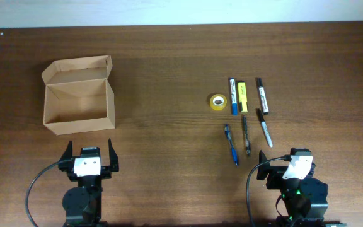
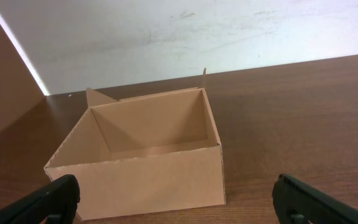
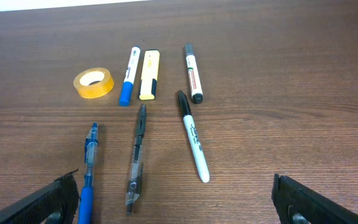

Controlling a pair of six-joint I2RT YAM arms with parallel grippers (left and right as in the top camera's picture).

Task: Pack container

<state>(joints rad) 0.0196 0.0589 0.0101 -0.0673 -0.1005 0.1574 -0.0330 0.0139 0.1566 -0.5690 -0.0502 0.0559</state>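
Observation:
The container, a tan cardboard box (image 1: pixel 77 107) with its flap lid open, stands empty at the left and is in the left wrist view (image 2: pixel 148 168). My left gripper (image 1: pixel 90 146) is open and empty just in front of it (image 2: pixel 182 208). My right gripper (image 1: pixel 292 157) is open and empty at the front right (image 3: pixel 179 208). Beyond it lie a tape roll (image 3: pixel 94 83), a blue-capped marker (image 3: pixel 128 76), a yellow highlighter (image 3: pixel 149 74), a black-capped marker (image 3: pixel 192 73), a white-barrelled black marker (image 3: pixel 192 142), a clear pen (image 3: pixel 137 155) and a blue pen (image 3: pixel 88 171).
The table is dark brown wood, with a pale wall behind its far edge (image 1: pixel 181 12). In the overhead view the tape roll (image 1: pixel 218 101) and the pens (image 1: pixel 246 135) sit in a cluster at the right, well apart from the box.

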